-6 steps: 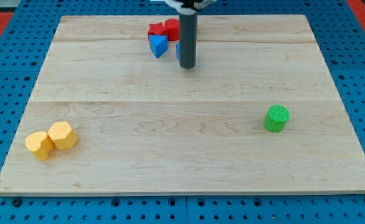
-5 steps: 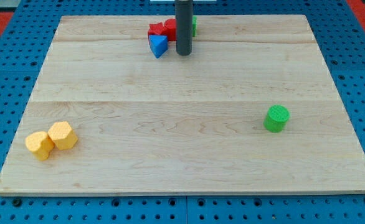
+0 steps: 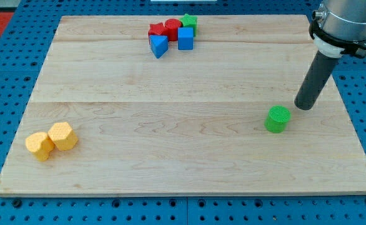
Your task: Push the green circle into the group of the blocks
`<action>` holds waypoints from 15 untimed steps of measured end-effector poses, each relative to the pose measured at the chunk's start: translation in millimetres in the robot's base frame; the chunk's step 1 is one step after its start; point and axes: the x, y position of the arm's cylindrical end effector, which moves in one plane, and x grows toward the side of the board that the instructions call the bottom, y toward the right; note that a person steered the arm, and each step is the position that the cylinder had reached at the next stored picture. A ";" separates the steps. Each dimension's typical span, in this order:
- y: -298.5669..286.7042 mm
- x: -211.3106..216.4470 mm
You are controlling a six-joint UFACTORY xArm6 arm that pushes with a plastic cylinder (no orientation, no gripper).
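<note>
The green circle point(image 3: 277, 119) stands on the wooden board toward the view's lower right. My tip point(image 3: 304, 107) rests just to the right of it and slightly above, close but with a small gap. The group of blocks sits at the view's top centre: a red block point(image 3: 157, 29), a red circle point(image 3: 172, 28), a blue triangle point(image 3: 158, 45), a blue square point(image 3: 185, 38) and a green star-like block point(image 3: 188, 22), all packed together.
Two yellow blocks point(image 3: 40, 145) point(image 3: 63, 135) touch each other near the board's lower left corner. The board point(image 3: 170, 150) lies on a blue pegboard table; red areas show at the top corners.
My tip has moved from beside the top group across the board to the right and down, ending next to the green circle. The blue square and green star, hidden before, now show. Only the blue square moved, slightly up against the group.
</note>
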 end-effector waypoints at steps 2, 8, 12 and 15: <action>0.0 -2.9; -31.7 56.9; -204.0 -63.5; -230.5 -59.9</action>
